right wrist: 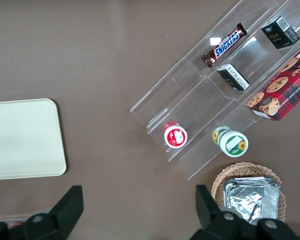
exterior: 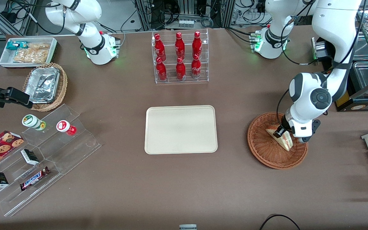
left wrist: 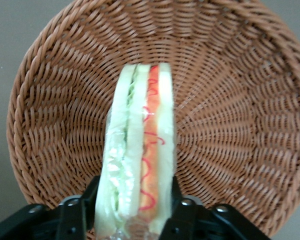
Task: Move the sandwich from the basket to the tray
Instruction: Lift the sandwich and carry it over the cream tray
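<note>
The sandwich (exterior: 283, 141) (left wrist: 140, 135), a wrapped white-bread wedge with red and green filling, stands on edge in the reddish-brown wicker basket (exterior: 263, 145) (left wrist: 230, 100). My left gripper (exterior: 285, 133) (left wrist: 134, 194) reaches down into the basket. Its black fingers (left wrist: 91, 194) press against both bread faces, shut on the sandwich. The sandwich's lower end still sits among the basket's weave. The cream-beige tray (exterior: 180, 129) (right wrist: 20, 137) lies bare at the table's middle, toward the parked arm's end from the basket.
A clear rack of red bottles (exterior: 180, 57) stands farther from the front camera than the tray. A clear stepped shelf with snacks (exterior: 40, 153), a tan basket of foil trays (exterior: 45, 84) and a white snack bin (exterior: 27, 51) lie toward the parked arm's end.
</note>
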